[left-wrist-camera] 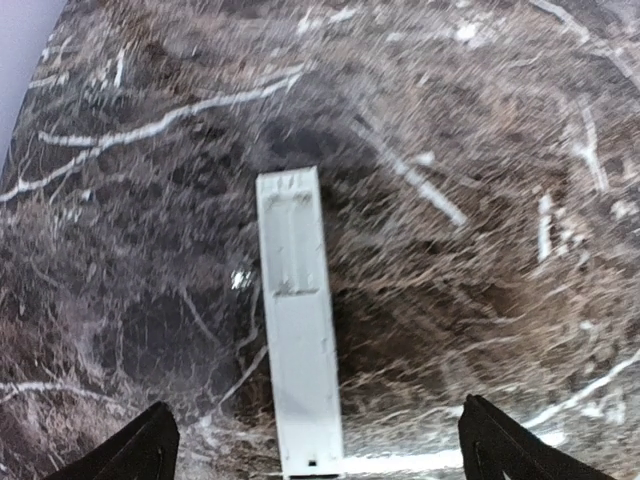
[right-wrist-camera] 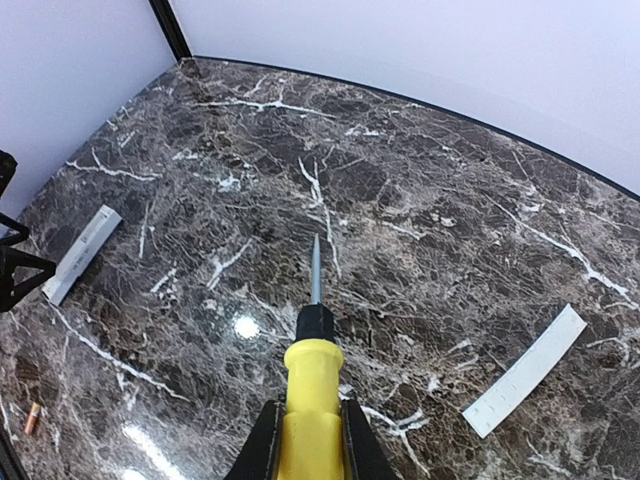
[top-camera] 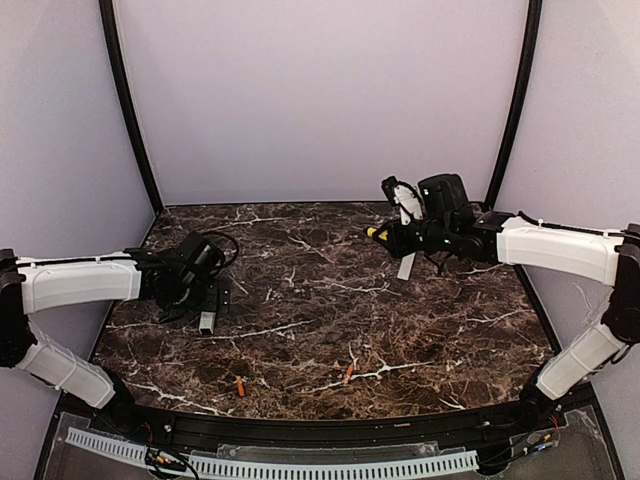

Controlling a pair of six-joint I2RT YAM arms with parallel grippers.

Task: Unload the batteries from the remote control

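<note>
Fingers (left-wrist-camera: pixel 150 445) on the left gripper (left-wrist-camera: pixel 318 430) are spread wide, and the remote control (left-wrist-camera: pixel 297 330) lies flat on the table (left-wrist-camera: pixel 500 150) below them, touching neither. The right gripper (right-wrist-camera: pixel 308 440) is pinching the yellow-handled tool (right-wrist-camera: pixel 312 375). Both batteries (top-camera: pixel 240 385) sit loose near the front edge, well apart from the remote.

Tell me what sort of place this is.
Likely a robot test booth: plain lilac walls and black posts enclose one marble-patterned table, with the left arm and right arm mounted at its near edge.
</note>
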